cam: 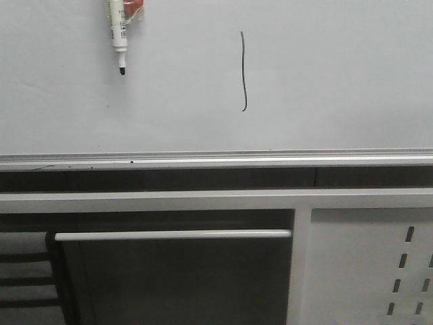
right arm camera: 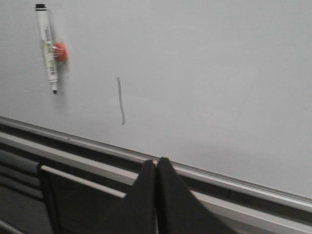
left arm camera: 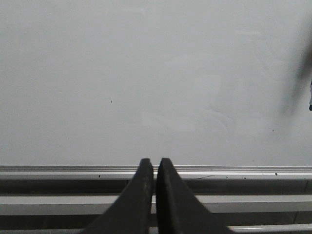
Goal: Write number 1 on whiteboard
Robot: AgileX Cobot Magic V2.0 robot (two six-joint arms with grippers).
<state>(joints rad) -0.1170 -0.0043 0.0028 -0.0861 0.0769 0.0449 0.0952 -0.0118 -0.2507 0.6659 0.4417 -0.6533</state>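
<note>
Number 1 (cam: 243, 71), thin black vertical marker stroke, sits upper centre on pale grey-white whiteboard (cam: 338, 74); your left pincer (left arm camera: 154, 168) and right pincer (right arm camera: 156, 168) are both clenched, empty, below it.

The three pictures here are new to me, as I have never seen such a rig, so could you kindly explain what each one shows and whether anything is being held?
This is a two-armed robot facing a whiteboard. The front view looks forward from the robot's body. The other two come from cameras on its wrists, so the dark wedges at their lower edges are its own fingers.

The left hand and the right hand both have their fingers pressed together, with nothing between them. Neither touches the board.

On the board is the number 1, a thin black vertical stroke. To its left a marker hangs tip down against the board with its cap off, beside something red that I cannot identify. A silver rail runs along the board's lower edge, and a perforated metal panel sits below at the right.
</note>
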